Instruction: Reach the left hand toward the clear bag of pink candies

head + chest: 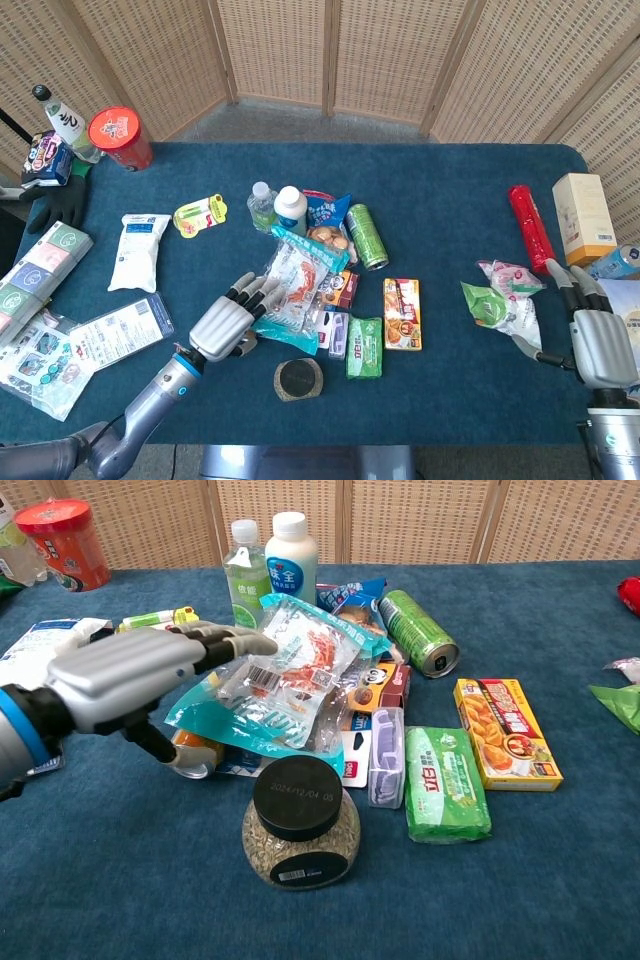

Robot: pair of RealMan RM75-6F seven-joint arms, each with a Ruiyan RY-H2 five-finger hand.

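Candy bag: we see pink candies inside, lying atop the pile.
Left hand: fingers released, at bag's edge.
Jar: before the bag.

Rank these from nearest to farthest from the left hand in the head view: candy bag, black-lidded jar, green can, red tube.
From the left hand:
1. Candy bag, at the fingertips, centre pile.
2. Black-lidded jar, just right of the hand, near edge.
3. Green can, far side of the pile.
4. Red tube, far right.

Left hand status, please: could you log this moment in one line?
left hand: open, reaching | candy bag: fingertips at its edge, ungrasped | right hand: open
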